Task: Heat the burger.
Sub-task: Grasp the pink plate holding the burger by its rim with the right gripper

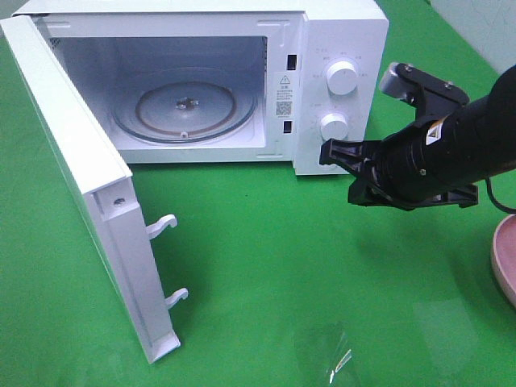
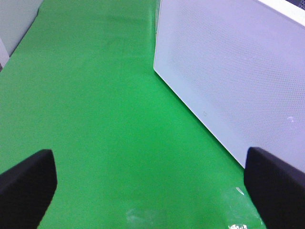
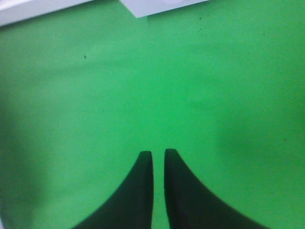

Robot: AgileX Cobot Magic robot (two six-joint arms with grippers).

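The burger shows in none of the three views, so I cannot tell where it lies relative to either gripper. The microwave (image 1: pixel 339 48) stands at the back of the green worktop (image 1: pixel 266 266) with its door (image 1: pixel 81 185) swung wide open and the glass turntable (image 1: pixel 184 109) in plain sight inside. The right gripper (image 3: pixel 158 151) hangs above the worktop just in front of the microwave's lower knob (image 1: pixel 334 126). Its fingers are parted by only a thin slit and grasp nothing. In front of that arm, at the right edge of the high view, a sliver of a pink plate (image 1: pixel 506 262) is visible. The left gripper (image 2: pixel 148 157) is released, its fingers spread wide over bare green beside the door's perforated outer face.
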